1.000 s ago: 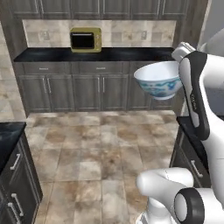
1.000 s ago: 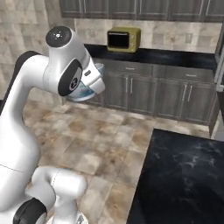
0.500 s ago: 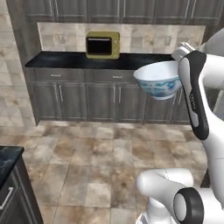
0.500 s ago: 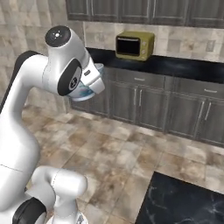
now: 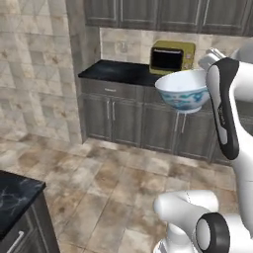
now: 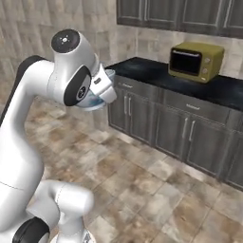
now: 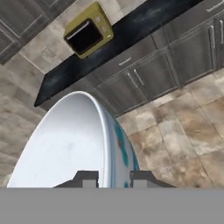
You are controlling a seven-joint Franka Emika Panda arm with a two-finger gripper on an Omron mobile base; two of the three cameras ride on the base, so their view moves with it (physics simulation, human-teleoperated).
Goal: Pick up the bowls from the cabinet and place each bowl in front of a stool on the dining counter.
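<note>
- Black marble, white-veined, forms the corner of the dining counter (image 5: 12, 197) at the lower left of the left base view, well apart from everything else.
- Beige stone tiles cover the floor (image 5: 113, 183) between that corner and the far units.
- Grey base cupboards (image 5: 123, 121) with silver handles run under a black-topped counter (image 5: 118, 73) along the back wall.
- An olive-yellow microwave (image 5: 172, 58) sits on that counter, with dark wall cabinets (image 5: 148, 12) above it.
- The deep white bowl (image 5: 184, 90) with its blue floral pattern hangs upright in the air in front of the cupboards, well above the floor, beside the white arm (image 5: 225, 113).
- In the hand view the gripper (image 7: 113, 178) is nearly closed, one finger inside the bowl's wall and one outside, pinching the rim.
- In the right base view the bowl (image 6: 97, 97) is mostly hidden behind the arm's wrist; what looks like its pale blue-marked side shows just below the hand.
</note>
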